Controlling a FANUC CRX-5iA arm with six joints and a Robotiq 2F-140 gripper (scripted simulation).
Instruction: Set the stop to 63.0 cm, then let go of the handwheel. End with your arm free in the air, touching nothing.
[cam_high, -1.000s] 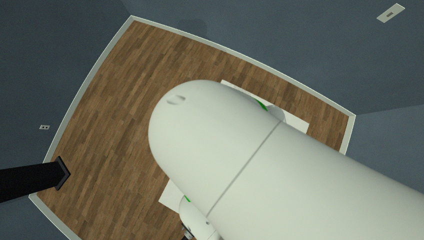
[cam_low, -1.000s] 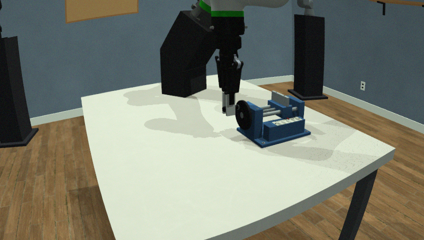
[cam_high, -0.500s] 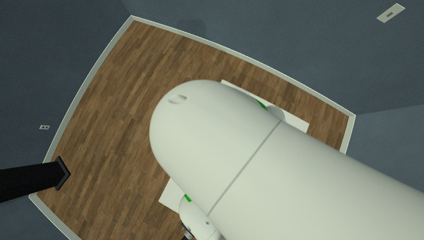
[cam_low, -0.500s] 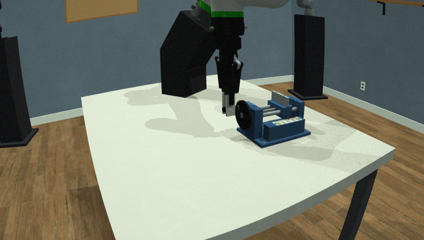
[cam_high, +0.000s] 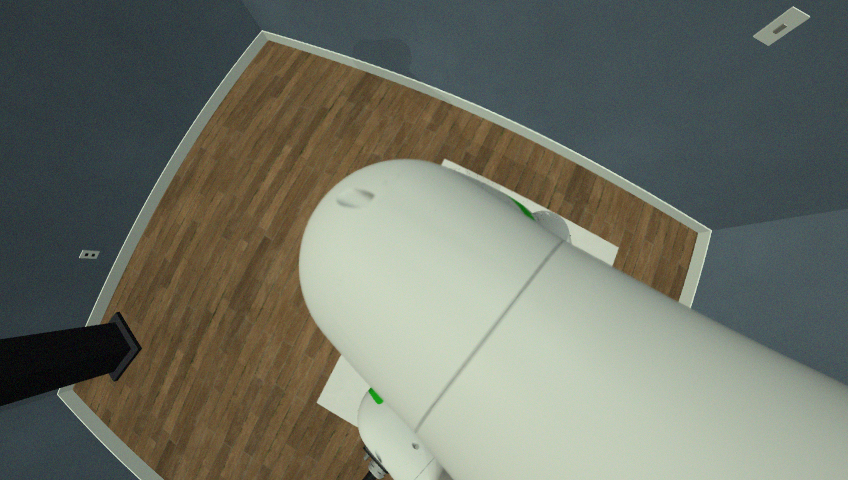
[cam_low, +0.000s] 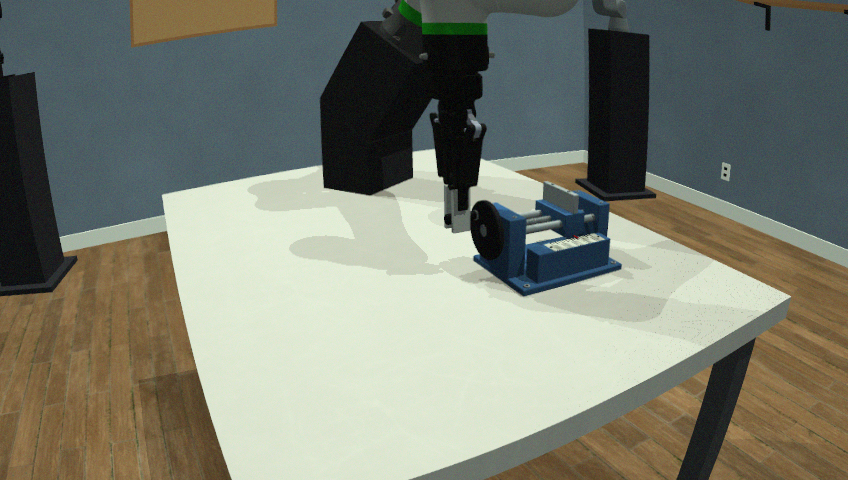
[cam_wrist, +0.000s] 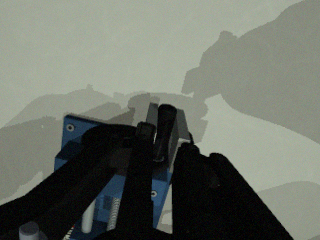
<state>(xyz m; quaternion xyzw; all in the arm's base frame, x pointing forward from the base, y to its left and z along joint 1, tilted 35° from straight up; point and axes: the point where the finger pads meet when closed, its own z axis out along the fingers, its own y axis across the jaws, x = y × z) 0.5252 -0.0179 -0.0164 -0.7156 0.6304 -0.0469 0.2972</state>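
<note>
Blue-grey walls (cam_low: 208, 113), wood plank floor (cam_low: 77, 356), white table (cam_low: 333, 333), black pillars (cam_low: 615, 107), wall outlet (cam_low: 724, 171).

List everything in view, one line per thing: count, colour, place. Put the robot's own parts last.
Table: one, white top with dark legs, centre of the room.
Stop fixture: one, blue base and blocks, on the table's far right part.
Handwheel: one, black, on the fixture's left end.
Guide rods: at least two, grey, running from the wheel end to the far block.
Stop plate: one, grey, atop the fixture's far end.
Scale strip: one, white with a small red mark, on the fixture's near block.
Pillars: two in the exterior view, black, on the wood floor.
Board: one, tan, on the blue wall.
Arm: one, white with green bands.
Gripper: one, black, closed on the handwheel's crank handle.
</note>
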